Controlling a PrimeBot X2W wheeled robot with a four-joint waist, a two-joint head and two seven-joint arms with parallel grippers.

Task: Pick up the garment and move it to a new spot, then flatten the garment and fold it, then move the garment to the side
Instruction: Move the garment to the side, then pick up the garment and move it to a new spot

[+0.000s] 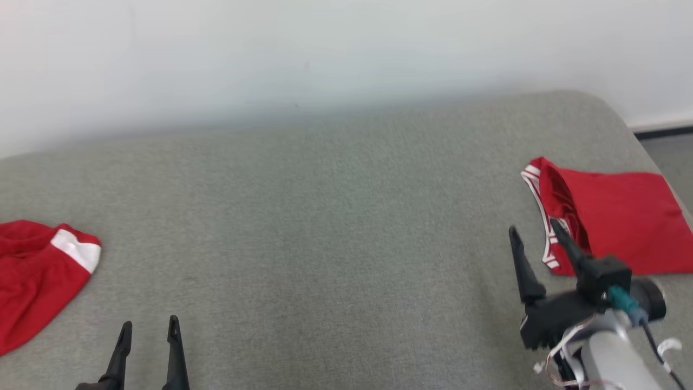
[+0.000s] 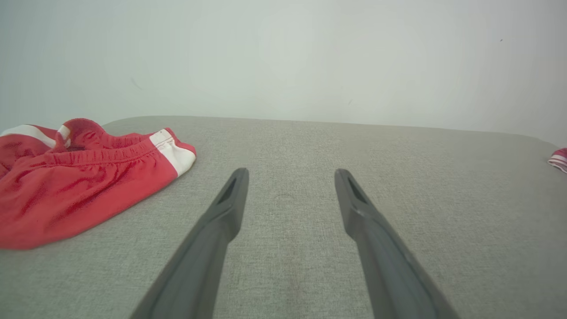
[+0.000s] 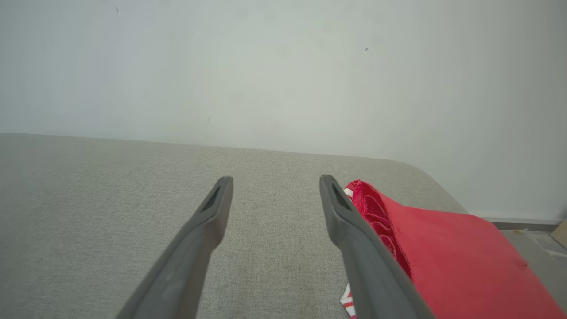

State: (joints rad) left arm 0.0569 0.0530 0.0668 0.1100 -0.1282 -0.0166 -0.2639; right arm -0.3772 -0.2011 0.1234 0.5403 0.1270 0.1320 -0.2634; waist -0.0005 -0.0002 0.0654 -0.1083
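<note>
Surface: a grey fabric pad (image 1: pixel 325 216) is seen against a white wall (image 1: pixel 325 54); its right far corner is rounded.
Left gripper (image 1: pixel 150 324): placed low at the left of the head view, fingers pointed toward the wall.
Left jaws: spread wide, nothing between them; bare grey fabric is seen in the gap in the left wrist view (image 2: pixel 291 173).
Right gripper (image 1: pixel 533 227): placed at the right side of the pad, tilted, fingers pointed toward the wall.
Right jaws: spread wide, nothing gripped; bare pad is seen between the fingers in the right wrist view (image 3: pixel 275 179).
Folded red garment (image 1: pixel 617 216): laid flat near the right edge of the pad, as a neat rectangle, white-striped trim turned toward the middle of the pad.
Garment vs right gripper: the trimmed edge is crossed by the outer finger in the head view; the garment (image 3: pixel 452 257) lies just beside that finger, outside the jaws. Contact cannot be told.
Crumpled red shorts (image 1: pixel 32 276): bunched at the left edge of the pad, white side panel and gathered waistband shown (image 2: pixel 75 186); left of the left gripper, apart from it.
Spacing: the two red pieces are well apart, with bare pad between them.
</note>
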